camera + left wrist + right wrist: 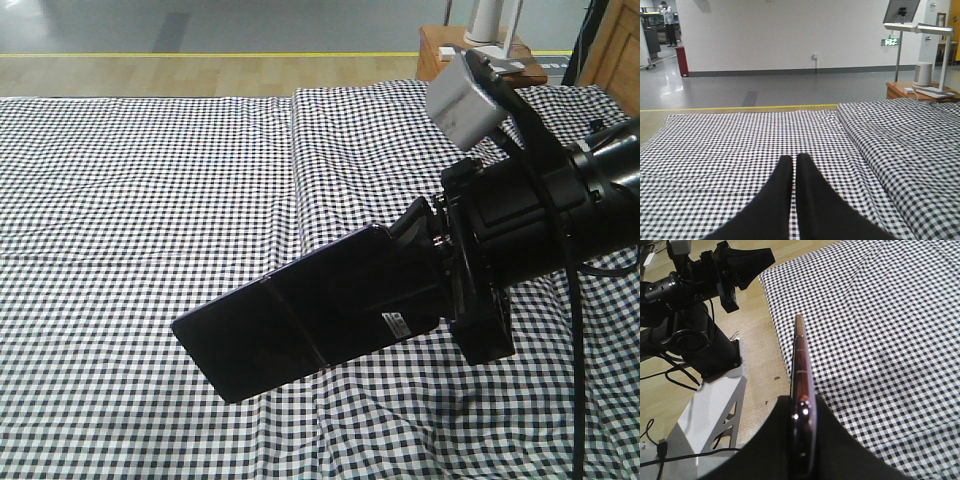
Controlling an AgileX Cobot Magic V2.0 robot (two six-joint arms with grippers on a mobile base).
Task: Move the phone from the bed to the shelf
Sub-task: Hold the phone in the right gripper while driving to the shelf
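Note:
My right gripper (425, 265) is shut on one end of the phone (300, 315), a glossy black slab with a seam across its middle and a small white sticker. The phone hangs tilted above the bed (150, 200) with its gingham cover. In the right wrist view the phone (800, 360) stands edge-on, clamped between the fingers of the right gripper (802, 405), near the bed's edge (777, 335). My left gripper (794, 159) is shut with nothing in it, held level at the bed's near edge. The shelf is out of view.
A reddish-brown nightstand (455, 50) with a white lamp (922, 30) stands beyond the bed's far right corner. A wooden panel (612, 50) shows at the top right. My left arm (695, 285) and white base (710, 410) stand on the wooden floor beside the bed.

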